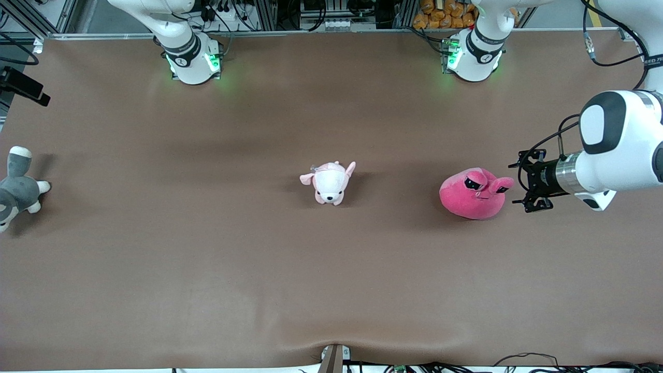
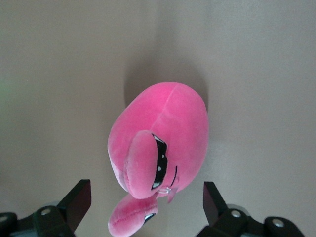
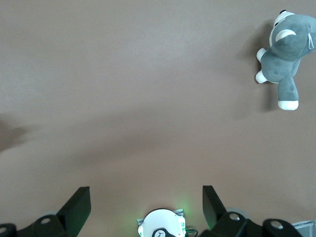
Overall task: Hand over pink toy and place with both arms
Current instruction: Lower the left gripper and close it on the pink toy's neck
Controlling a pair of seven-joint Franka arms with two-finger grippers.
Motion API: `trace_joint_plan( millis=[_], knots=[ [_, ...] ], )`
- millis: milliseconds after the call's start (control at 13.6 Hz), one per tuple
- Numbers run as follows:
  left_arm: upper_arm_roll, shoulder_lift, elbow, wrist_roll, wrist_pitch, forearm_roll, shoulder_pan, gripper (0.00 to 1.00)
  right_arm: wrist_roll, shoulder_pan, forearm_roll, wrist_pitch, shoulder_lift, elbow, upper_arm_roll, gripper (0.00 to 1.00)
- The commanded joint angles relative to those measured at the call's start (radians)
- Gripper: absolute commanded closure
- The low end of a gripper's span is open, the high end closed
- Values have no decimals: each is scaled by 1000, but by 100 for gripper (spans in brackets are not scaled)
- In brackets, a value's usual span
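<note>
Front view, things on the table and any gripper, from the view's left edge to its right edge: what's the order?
grey-and-white plush → pale pink-and-white puppy plush → pink toy → left gripper, open, beside the pink toy. The right gripper is partly in view at the left edge, above the grey-and-white plush.

No readable text on toys or table. Small dark marks on collars of both arm bases (image 1: 192,61), too small to read. Partial lettering on cable sleeve (image 1: 651,62), illegible.

Hot-pink toy (image 1: 471,199) with black eyes, pale pink-and-white puppy (image 1: 330,182), grey-and-white plush (image 1: 18,189).
</note>
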Motion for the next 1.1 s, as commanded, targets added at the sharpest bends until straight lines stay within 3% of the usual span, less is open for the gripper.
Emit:
trace_joint_plan(
  millis=[0, 515, 1029],
  knots=[
    [-6, -97, -119, -16, 70, -9, 6, 0, -13, -25, 3, 31, 6, 24, 12, 0],
    [-7, -151, -248, -3, 198, -9, 4, 0, -13, -24, 5, 32, 6, 24, 13, 0],
    [-13, -128, -254, -3, 241, -18, 4, 2, -13, -22, 2, 33, 13, 24, 13, 0]
  ],
)
